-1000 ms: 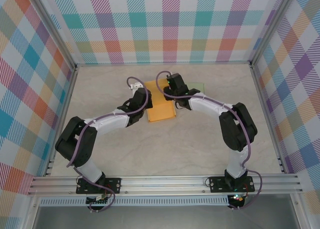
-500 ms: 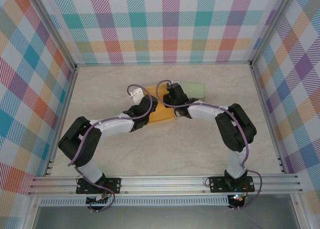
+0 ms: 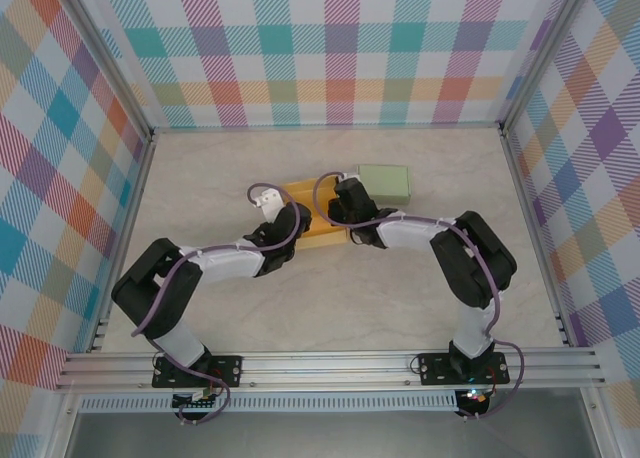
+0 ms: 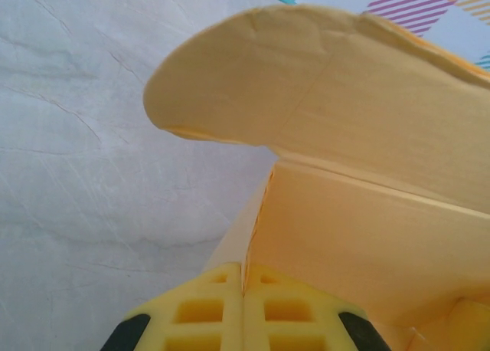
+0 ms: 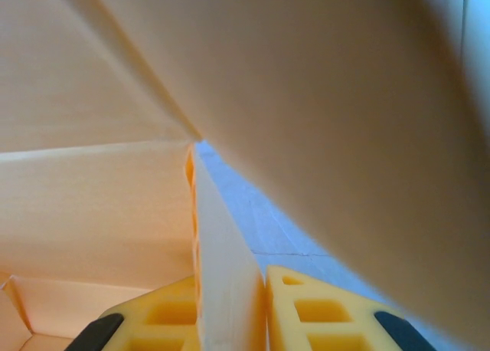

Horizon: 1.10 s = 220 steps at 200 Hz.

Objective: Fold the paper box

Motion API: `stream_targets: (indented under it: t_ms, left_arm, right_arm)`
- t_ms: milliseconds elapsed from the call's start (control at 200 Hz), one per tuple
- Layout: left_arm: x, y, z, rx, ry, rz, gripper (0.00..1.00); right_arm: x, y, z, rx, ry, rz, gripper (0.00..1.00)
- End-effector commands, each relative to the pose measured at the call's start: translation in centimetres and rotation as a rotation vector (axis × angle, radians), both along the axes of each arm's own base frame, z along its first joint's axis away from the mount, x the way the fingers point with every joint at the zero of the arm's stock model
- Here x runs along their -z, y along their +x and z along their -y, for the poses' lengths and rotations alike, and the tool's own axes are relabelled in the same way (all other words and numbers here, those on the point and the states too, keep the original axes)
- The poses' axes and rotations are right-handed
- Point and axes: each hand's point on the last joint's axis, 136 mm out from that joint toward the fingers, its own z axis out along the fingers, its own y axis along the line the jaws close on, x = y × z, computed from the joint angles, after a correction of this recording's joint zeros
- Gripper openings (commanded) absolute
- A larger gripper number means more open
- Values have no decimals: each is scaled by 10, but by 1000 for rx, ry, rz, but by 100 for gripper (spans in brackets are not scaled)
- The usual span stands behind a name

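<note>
Raising the walls seems the step in hand: left gripper (image 4: 243,309) clenched on a wall edge of the paper box (image 3: 322,238), right gripper (image 5: 231,305) grasping another wall between its pads. Next, likely, the rounded flap (image 4: 253,75) above the left pads needs folding inward.

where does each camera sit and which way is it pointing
Top external: above and behind the arm bases, looking down on the table; both arms, the paper box and a green box.
Left wrist: on the left arm, looking past the left gripper, shut on a box wall.
Right wrist: on the right arm, looking past the right gripper, pinching another wall.
Shared: all three show the paper box.
</note>
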Motion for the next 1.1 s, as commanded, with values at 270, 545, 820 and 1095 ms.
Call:
stream_targets:
  t_ms: [270,545,820,1095]
  left_arm:
    - [7,-47,18,187,-83,-40,2]
    - [-3,-78,27,334,1,118,0]
    - [-15,-91,34,299,95,201,0]
    - [-23,-83,47,263,221,258,0]
  right_arm:
    - [-8,-40,-22,-157,52,125,21]
    - [-13,-57,-27,-171,27,188,25]
    - [-17,-69,-30,-165,13,227,28]
    - [-23,-73,-18,-114,28,224,36]
